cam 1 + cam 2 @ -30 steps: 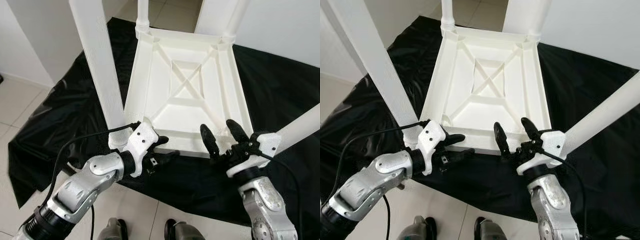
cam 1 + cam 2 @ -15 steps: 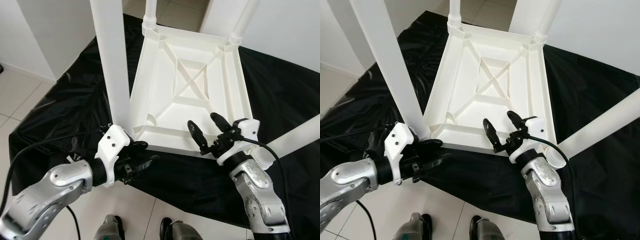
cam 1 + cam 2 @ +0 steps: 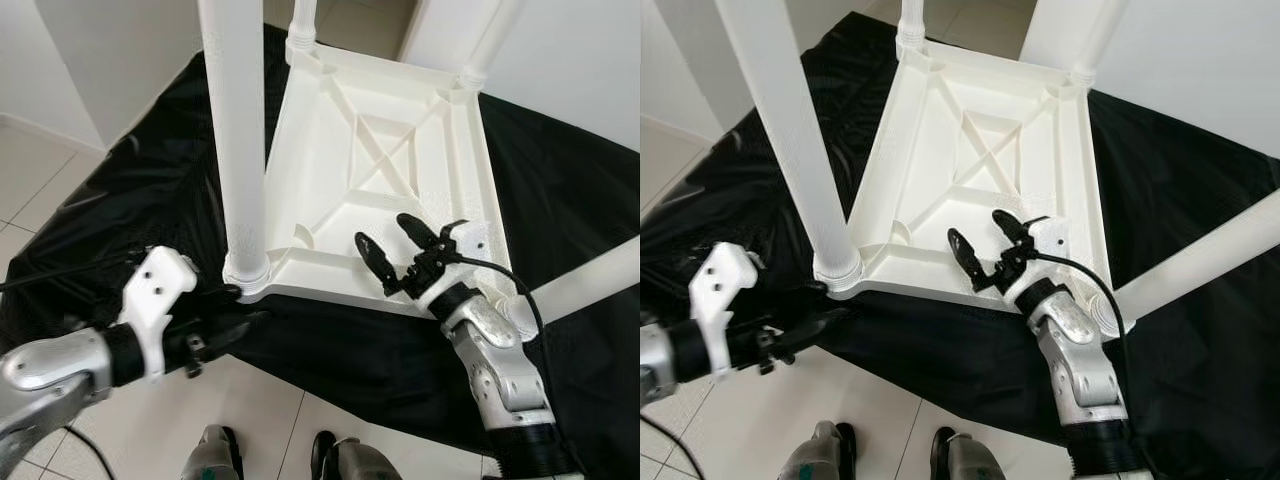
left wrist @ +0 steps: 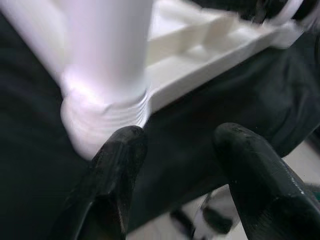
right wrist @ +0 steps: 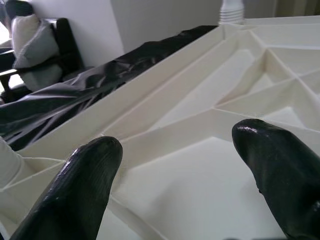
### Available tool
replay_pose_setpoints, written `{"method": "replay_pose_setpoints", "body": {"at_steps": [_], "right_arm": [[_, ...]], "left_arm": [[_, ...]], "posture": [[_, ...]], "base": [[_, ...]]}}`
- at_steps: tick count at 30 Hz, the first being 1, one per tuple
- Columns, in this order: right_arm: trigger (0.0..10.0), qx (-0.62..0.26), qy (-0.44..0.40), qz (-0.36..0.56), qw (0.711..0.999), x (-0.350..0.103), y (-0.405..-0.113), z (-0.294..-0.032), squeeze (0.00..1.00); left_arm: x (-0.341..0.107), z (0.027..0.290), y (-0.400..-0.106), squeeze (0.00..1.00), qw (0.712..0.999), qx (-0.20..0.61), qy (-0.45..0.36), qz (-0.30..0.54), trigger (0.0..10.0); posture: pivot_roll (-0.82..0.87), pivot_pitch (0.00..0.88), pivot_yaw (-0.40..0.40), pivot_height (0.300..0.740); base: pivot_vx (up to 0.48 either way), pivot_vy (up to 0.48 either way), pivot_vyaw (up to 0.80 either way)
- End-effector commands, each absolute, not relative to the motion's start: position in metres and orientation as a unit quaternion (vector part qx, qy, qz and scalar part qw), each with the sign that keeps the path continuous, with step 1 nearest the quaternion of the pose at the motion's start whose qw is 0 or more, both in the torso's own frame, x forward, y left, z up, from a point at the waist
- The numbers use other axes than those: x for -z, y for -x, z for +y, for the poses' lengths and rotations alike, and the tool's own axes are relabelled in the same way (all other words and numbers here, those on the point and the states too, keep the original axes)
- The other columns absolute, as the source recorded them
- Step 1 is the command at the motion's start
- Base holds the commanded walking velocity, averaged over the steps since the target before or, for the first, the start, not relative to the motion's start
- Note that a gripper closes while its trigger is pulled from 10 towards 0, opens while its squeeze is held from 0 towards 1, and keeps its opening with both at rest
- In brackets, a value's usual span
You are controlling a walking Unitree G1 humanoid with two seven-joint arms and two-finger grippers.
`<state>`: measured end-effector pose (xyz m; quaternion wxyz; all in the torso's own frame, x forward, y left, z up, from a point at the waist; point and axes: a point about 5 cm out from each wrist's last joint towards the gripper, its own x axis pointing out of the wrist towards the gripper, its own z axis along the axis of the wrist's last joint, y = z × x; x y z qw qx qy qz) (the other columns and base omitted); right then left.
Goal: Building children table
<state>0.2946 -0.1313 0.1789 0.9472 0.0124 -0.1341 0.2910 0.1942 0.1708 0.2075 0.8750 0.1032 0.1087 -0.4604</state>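
Jaws on both grippers stand wide apart and hold nothing.

From the left eye, the white children table (image 3: 385,170) lies upside down on a black sheet (image 3: 130,210). Its long side runs away from the robot, and its ribbed underside faces up. The near left leg (image 3: 238,130) stands straight up from its corner. Two far legs point up too, and the near right leg (image 3: 590,282) leans out to the right. The left gripper (image 3: 235,310) sits low at the near left corner, just beside the foot of that leg, its arm reaching in from the left. The right gripper (image 3: 392,250) hangs over the near edge of the table, its arm bent up from below. Tiled floor (image 3: 270,420) shows under the sheet edge.

From the right eye, the same table (image 3: 985,160) points away, with the right gripper (image 3: 982,243) over its near rim.

From the left wrist, the two black fingers (image 4: 117,165) are spread, and the leg's threaded base (image 4: 107,107) is just beyond one fingertip, very close to it.

From the right wrist, both fingers (image 5: 90,175) spread wide over the table's ribs (image 5: 210,115). Behind the sheet a dark chair with a grey cushion (image 5: 30,37) stands by a wall.
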Motion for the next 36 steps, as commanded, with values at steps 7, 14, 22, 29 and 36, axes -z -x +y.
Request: {"method": "replay_pose_setpoints", "body": {"at_steps": [7,14,22,29,36], "right_arm": [[10.0,-0.302,-0.022,-0.130,0.944,-0.170,-0.299,-0.123,0.00],[10.0,-0.305,-0.030,-0.137,0.942,-0.167,-0.305,-0.116,0.00],[10.0,-0.294,-0.035,-0.150,0.943,-0.169,-0.307,-0.116,0.00],[10.0,-0.255,-0.041,-0.160,0.953,-0.171,-0.304,-0.124,0.00],[10.0,-0.238,-0.043,-0.173,0.955,-0.176,-0.298,-0.127,0.00]], "left_arm": [[-0.209,0.192,-0.190,0.00,0.857,0.474,-0.141,0.144,10.0],[-0.220,0.221,-0.214,0.00,0.893,0.388,-0.198,0.116,10.0],[-0.235,0.227,-0.242,0.00,0.926,0.314,-0.204,0.046,10.0],[-0.247,0.206,-0.277,0.00,0.956,0.247,-0.144,-0.058,10.0],[-0.249,0.176,-0.297,0.00,0.962,0.242,-0.063,-0.107,10.0]], "posture": [[0.37,0.219,-0.120,0.740],[0.38,0.204,-0.110,0.740],[0.35,0.187,-0.097,0.740],[0.29,0.170,-0.080,0.740],[0.23,0.162,-0.060,0.740]], "base": [[0.000,0.000,0.00],[0.000,0.000,0.00],[0.000,0.000,0.00],[0.000,0.000,0.00],[0.000,0.000,0.00]]}}
